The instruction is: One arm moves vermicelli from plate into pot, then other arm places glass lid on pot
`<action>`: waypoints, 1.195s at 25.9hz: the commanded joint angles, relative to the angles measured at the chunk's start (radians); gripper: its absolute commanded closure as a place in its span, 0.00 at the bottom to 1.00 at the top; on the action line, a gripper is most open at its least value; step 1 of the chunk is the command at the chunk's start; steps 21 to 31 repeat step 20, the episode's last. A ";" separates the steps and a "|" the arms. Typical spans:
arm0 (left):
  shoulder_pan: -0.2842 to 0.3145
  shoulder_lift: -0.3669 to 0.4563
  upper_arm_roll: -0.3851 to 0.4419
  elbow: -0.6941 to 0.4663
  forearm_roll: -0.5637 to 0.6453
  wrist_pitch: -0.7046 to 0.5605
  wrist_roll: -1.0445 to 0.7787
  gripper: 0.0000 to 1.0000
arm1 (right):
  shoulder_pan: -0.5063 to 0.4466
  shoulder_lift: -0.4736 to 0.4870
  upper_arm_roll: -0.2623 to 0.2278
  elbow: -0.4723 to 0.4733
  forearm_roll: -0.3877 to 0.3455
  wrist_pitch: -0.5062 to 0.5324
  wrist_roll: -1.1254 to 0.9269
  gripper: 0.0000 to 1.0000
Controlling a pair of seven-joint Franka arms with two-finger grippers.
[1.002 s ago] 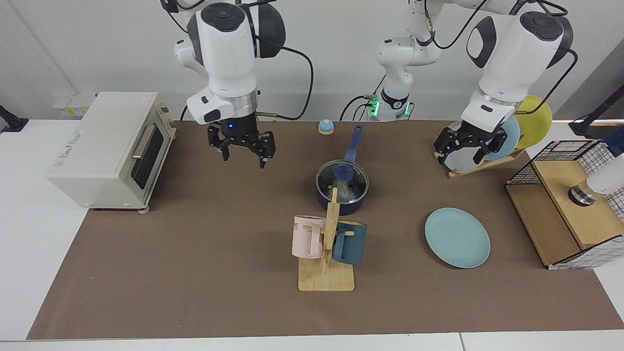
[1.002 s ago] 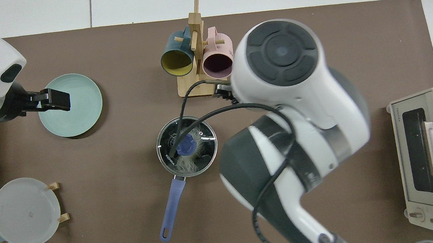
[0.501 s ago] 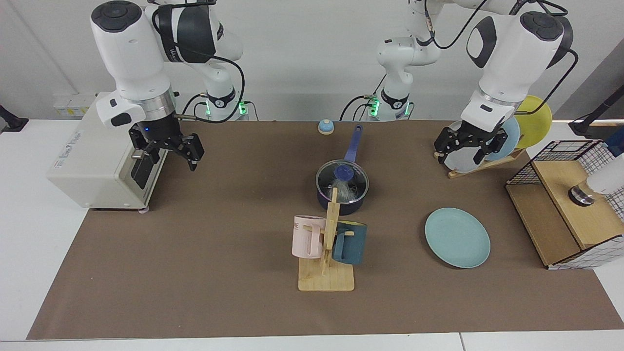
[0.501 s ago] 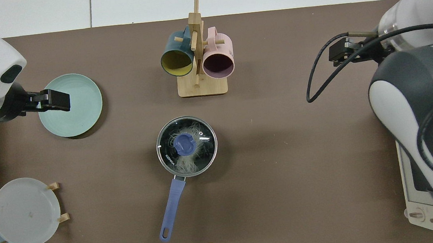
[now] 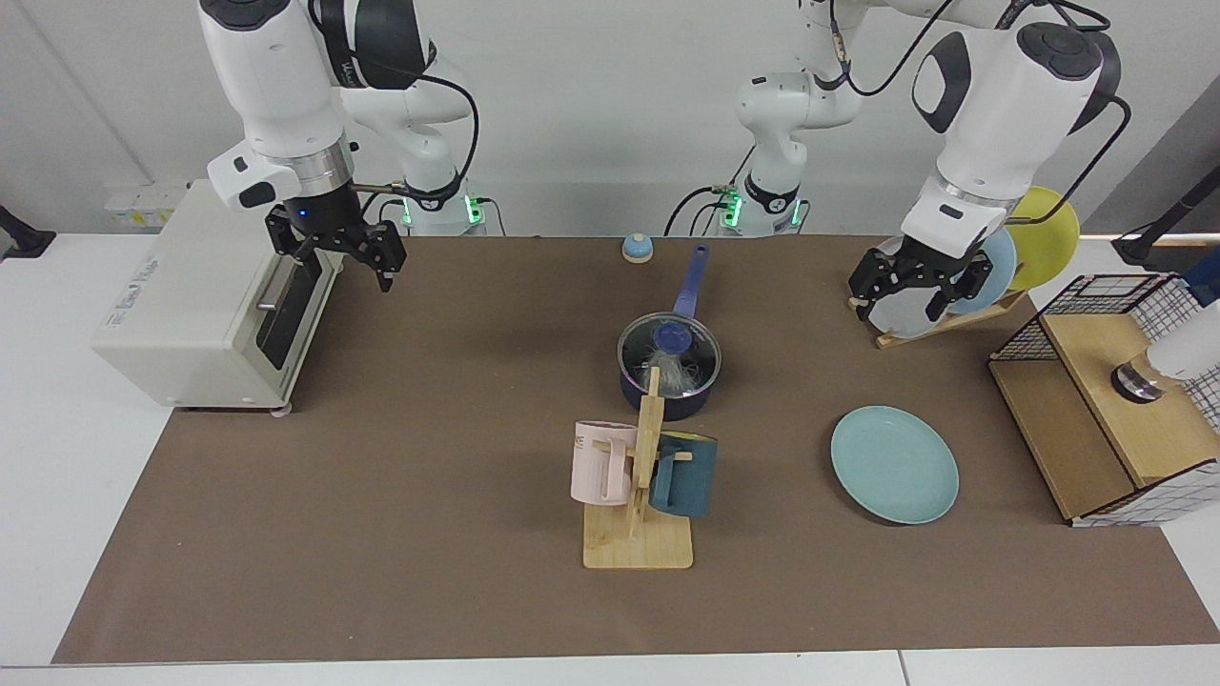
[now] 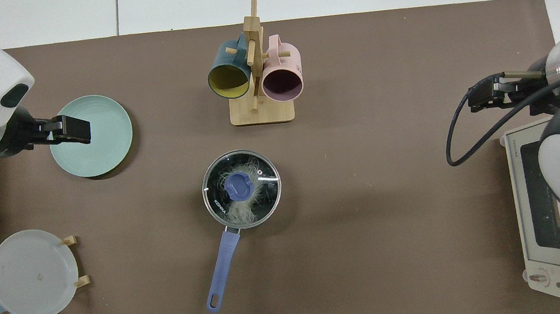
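We see the round glass lid [image 6: 242,189] on the pot [image 5: 667,393], thin white vermicelli [image 6: 244,210] beneath, left claw [image 5: 913,286] and right claw [image 5: 335,255] both released.

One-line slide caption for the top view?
Glass lid sits on the pot over vermicelli; plate bare, both grippers away from it.

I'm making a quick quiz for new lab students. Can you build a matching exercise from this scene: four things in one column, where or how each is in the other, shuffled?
Things:
1. glass lid
2. vermicelli
3. plate
4. pink mug

States:
A. hangs on the wooden rack
B. lies bare on the brown mat
C. sits on the pot
D. lies inside the pot, under glass

Pairs: 1-C, 2-D, 3-B, 4-A
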 commanded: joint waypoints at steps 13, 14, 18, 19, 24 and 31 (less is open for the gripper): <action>-0.002 -0.005 0.004 0.004 -0.007 0.000 0.014 0.00 | -0.005 0.005 0.002 0.010 0.015 0.032 -0.032 0.01; -0.002 -0.005 0.004 0.004 -0.007 0.000 0.014 0.00 | -0.005 0.007 0.002 0.010 0.015 0.032 -0.032 0.01; -0.002 -0.005 0.004 0.004 -0.005 0.000 0.014 0.00 | -0.006 0.008 0.002 0.010 0.016 0.031 -0.030 0.01; -0.001 -0.005 0.002 0.004 -0.005 0.000 0.016 0.00 | -0.006 0.008 0.002 0.010 0.016 0.031 -0.030 0.01; -0.001 -0.005 0.004 0.003 -0.007 0.000 0.016 0.00 | -0.008 0.008 0.002 0.010 0.016 0.031 -0.030 0.01; -0.001 -0.005 0.004 0.003 -0.007 0.000 0.016 0.00 | -0.008 0.008 0.002 0.010 0.016 0.031 -0.030 0.01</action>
